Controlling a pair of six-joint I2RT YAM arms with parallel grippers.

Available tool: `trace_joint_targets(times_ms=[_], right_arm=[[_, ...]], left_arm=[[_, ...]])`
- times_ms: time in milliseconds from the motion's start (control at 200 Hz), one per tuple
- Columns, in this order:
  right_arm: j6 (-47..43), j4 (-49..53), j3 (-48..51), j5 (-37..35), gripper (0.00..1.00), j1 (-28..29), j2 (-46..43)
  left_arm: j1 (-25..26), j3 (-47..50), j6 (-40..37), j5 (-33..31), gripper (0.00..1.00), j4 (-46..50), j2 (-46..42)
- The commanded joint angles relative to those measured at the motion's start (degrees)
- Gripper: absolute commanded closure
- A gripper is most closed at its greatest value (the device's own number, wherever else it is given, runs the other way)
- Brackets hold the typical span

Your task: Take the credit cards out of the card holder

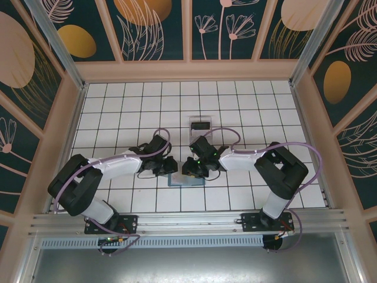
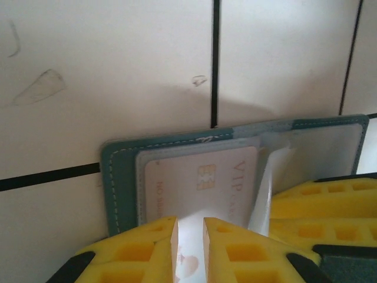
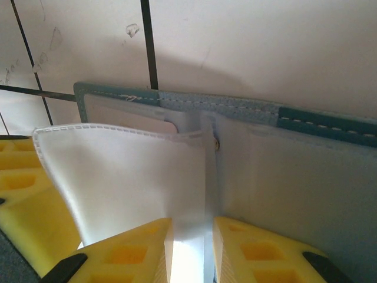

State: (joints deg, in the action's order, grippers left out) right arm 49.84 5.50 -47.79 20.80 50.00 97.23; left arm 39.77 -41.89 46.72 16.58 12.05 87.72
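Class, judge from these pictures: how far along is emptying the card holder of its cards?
Done: a dark card seems to lie in the clear tray. In hand: the card holder lies open, the left hand and right hand each open over a part of it. To do: the pale card sits inside its sleeve.

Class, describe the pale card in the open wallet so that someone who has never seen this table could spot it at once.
On the white tiled table, toward the middle of its near side, lies an open teal card holder. Under its clear sleeve sits the pale card, set apart by its gold chip and VIP lettering; the sleeves beside it are blank.
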Motion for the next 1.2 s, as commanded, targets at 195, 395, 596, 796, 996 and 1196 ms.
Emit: trace_joint_targets(times_ms=[195,395,596,796,996,1196], right_arm=[[1.5,6.4,3.1,-8.4,0.72,-1.5,-12.6],[4.1,5.8,8.5,-10.0,0.71,-5.0,-21.4],[4.5,8.3,10.8,-12.0,0.70,-7.5,-28.2],[5.5,8.0,12.5,-11.6,0.69,-8.0,-31.3],[6.4,5.5,13.4,-9.6,0.69,-8.0,-30.9],[7.0,2.2,13.8,-6.5,0.68,-8.1,-29.2]], left_arm=[[1.6,-4.4,-0.8,3.3,0.79,1.3,0.6],[3.5,-7.9,-0.9,4.3,0.79,1.2,4.1],[6.3,-10.3,-0.9,7.1,0.79,-1.2,9.7],[7.4,-10.6,0.3,7.8,0.80,-4.0,13.9],[7.4,-9.0,3.3,8.5,0.80,-8.6,15.4],[7.4,-6.7,7.2,7.1,0.80,-12.5,14.7]])
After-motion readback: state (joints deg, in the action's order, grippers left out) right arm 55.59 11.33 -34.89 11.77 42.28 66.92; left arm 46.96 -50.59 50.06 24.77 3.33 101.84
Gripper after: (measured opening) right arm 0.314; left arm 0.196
